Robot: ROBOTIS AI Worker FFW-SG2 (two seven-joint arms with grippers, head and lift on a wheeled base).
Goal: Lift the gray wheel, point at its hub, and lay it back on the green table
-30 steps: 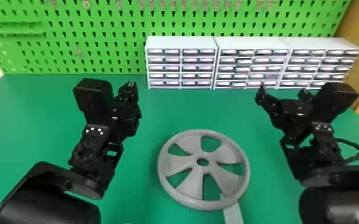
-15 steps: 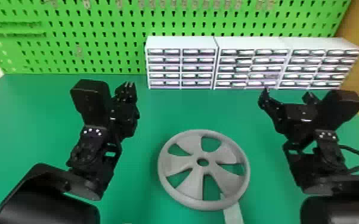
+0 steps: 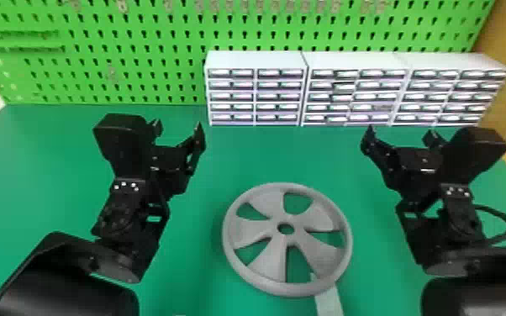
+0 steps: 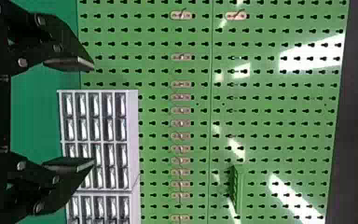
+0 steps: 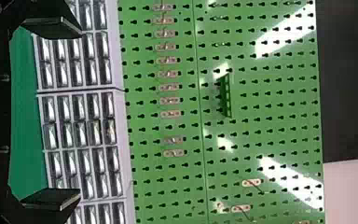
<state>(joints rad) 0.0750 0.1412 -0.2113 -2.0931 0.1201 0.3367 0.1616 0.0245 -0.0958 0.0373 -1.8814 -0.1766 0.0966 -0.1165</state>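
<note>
Staging both end effectors for the gray wheel lift; no grip made.
With 12 o'clock as the far side, the gray wheel [image 3: 288,241] lies flat on the green worktop [image 3: 54,176]; the left end effector [image 3: 177,123] is between 10 and 11 o'clock of it, the right end effector [image 3: 401,130] between 1 and 2, both with fingers apart and empty. Caution: a descent out of line may land a fingertip on the rim and push the wheel. Unequal lift heights may tilt it. If one side lets go to point at the hub [image 3: 285,237], a shallow one-sided grip may let it droop. A pale strip [image 3: 329,300] meets the rim near 5 o'clock and may drag or prevent level placement.
</note>
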